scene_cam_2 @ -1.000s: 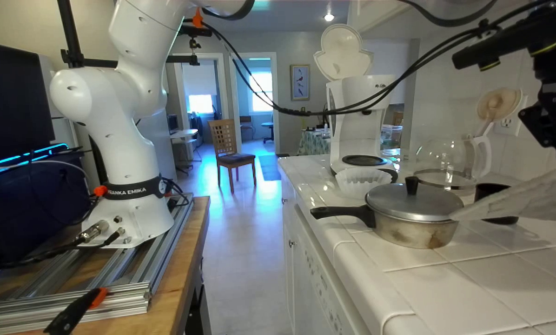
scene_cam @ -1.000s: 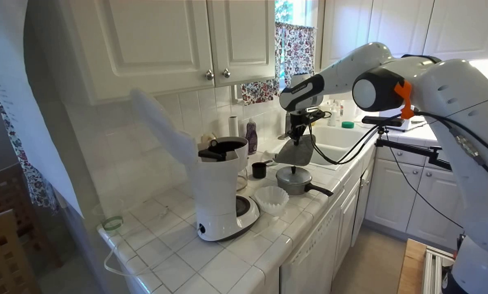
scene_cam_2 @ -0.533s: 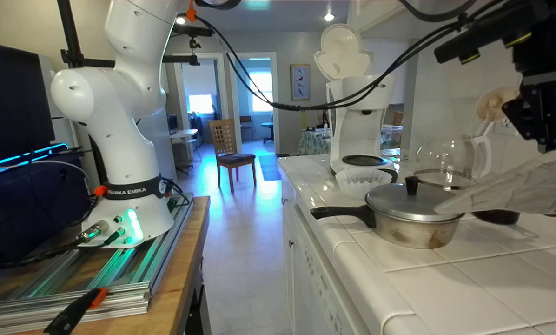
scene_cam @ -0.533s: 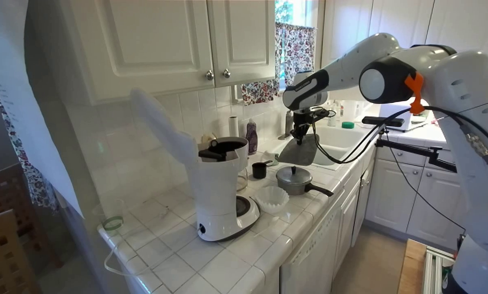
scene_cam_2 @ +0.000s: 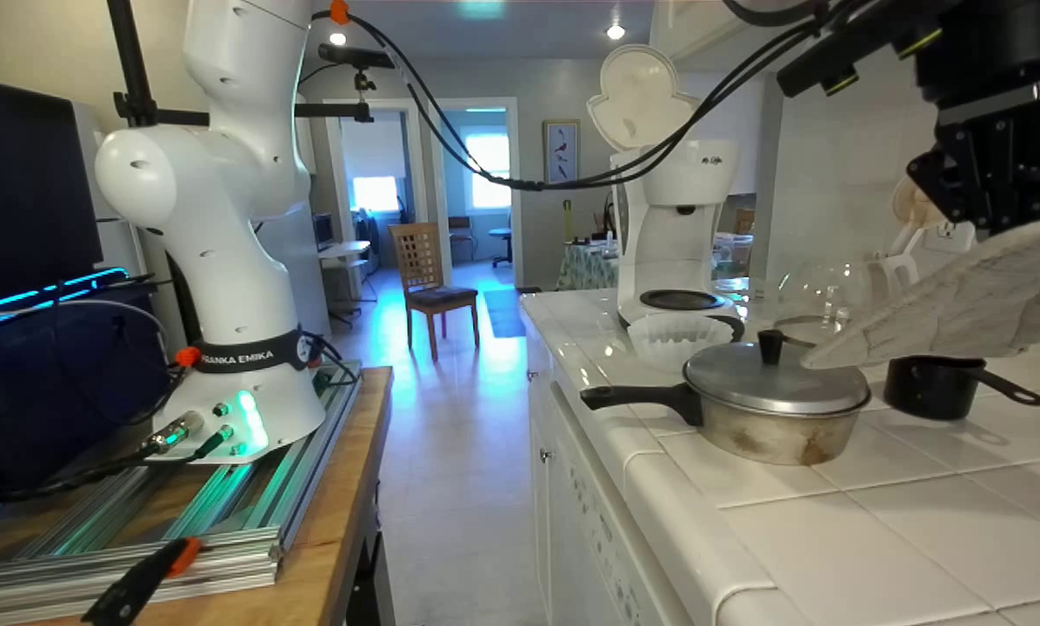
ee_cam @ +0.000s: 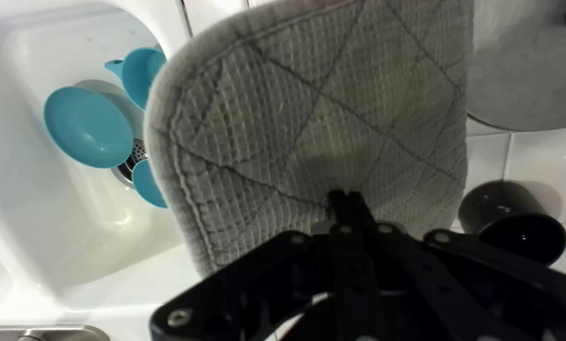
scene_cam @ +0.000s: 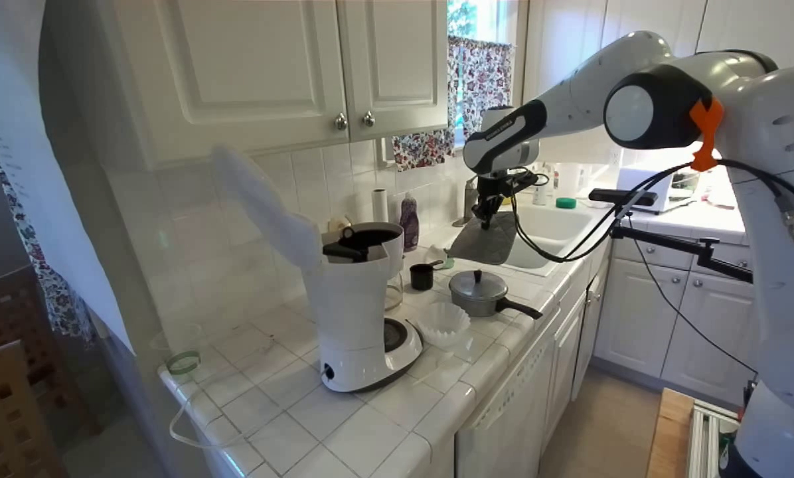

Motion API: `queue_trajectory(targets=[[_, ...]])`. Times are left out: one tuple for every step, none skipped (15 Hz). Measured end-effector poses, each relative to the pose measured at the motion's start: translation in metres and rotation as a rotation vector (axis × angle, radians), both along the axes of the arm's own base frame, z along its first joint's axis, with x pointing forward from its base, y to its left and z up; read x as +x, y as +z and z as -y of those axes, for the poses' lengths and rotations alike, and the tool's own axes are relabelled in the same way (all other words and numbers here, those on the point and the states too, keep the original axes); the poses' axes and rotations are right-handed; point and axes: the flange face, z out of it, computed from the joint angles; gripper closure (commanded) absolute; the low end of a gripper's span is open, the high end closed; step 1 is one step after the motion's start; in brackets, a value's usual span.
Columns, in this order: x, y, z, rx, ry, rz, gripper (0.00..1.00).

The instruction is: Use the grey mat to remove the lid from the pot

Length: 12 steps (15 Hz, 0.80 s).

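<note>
A gripper (ee_cam: 345, 193), jaws nearly together, pinches a grey quilted mat (ee_cam: 311, 128); lower and nearer in an exterior view, a lid (scene_cam: 467, 285) covers a saucepan (scene_cam: 480, 307).

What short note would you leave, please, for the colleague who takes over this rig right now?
Gripper: shut on the grey mat, holding it in the air.
Things: the pot stands on the tiled counter; the lid is on it, apart from the mat.
Done: mat gripped.
Left: use the mat to take off the lid, probably by its black knob.
</note>
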Motion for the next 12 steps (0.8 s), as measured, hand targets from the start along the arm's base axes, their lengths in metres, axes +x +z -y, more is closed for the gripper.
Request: queue_trajectory(targets=[[-0.002, 0.003, -0.003, -0.001, 0.004, 0.005, 1.00], [-0.003, 0.006, -0.005, -0.003, 0.007, 0.009, 1.00], [-0.004, 0.008, -0.007, -0.004, 0.010, 0.012, 1.00], [-0.005, 0.011, -0.009, -0.002, 0.012, 0.014, 1.00], [-0.005, 0.013, -0.012, -0.001, 0.015, 0.017, 1.00], [-0.005, 0.014, -0.014, 0.001, 0.019, 0.020, 1.00], [-0.005, 0.016, -0.017, 0.003, 0.023, 0.022, 1.00], [-0.004, 0.018, -0.021, 0.005, 0.029, 0.026, 1.00], [-0.002, 0.019, -0.024, 0.008, 0.036, 0.029, 1.00], [0.000, 0.020, -0.028, 0.010, 0.044, 0.032, 1.00], [0.001, 0.020, -0.032, 0.012, 0.053, 0.033, 1.00], [0.003, 0.021, -0.036, 0.014, 0.064, 0.033, 1.00]])
